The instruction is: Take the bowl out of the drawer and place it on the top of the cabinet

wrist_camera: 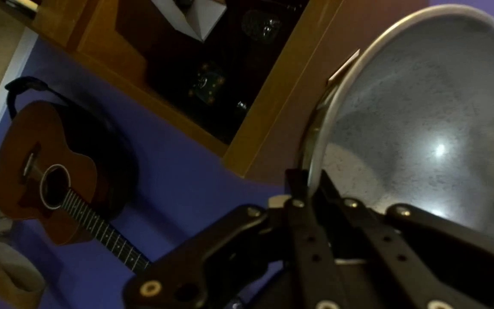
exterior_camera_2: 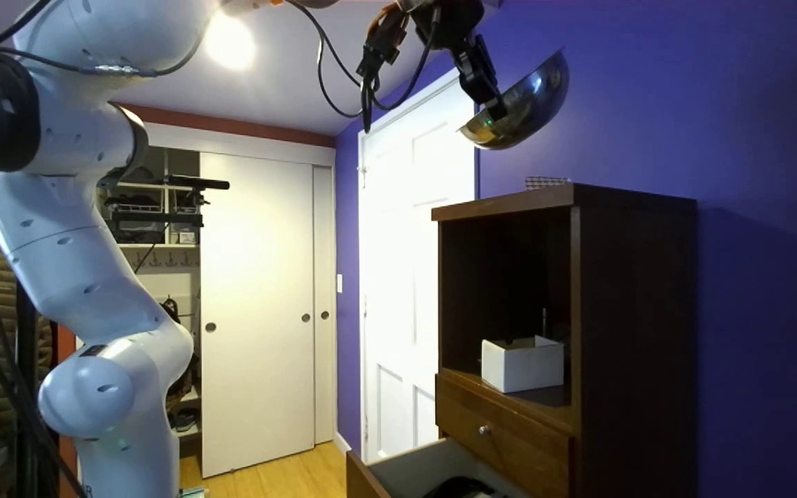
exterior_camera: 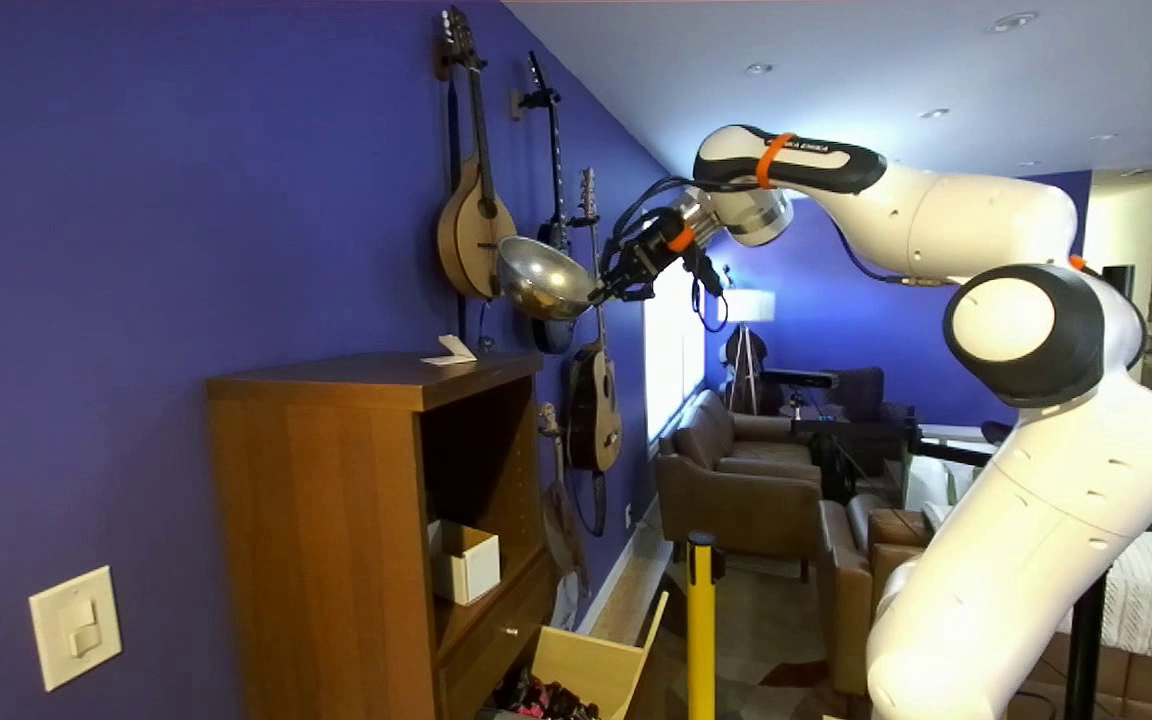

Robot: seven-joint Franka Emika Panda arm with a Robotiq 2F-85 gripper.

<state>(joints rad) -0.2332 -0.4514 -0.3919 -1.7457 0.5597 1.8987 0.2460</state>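
"So, where's the bowl (exterior_camera: 542, 280)?"

"Out of the drawer (exterior_camera: 588, 660) and up in the air, tilted, higher than the top of the cabinet (exterior_camera: 321, 540) and apart from it. The pincer (wrist_camera: 311, 186) is pinching its rim — metal wedged between the tips."

"How would you set it down well?"

"I'd make sure it's past the front edge first; from these angles I can't tell whether the whole base is over wood. Then turn it until it sits level, and lower slowly."

"And that pale folded piece (exterior_camera: 456, 348) up there?"

"Choose a spot beside it, or the base may rock. Let the bottom rest flat — only then ease the grip, and draw back straight off the rim so nothing tips."
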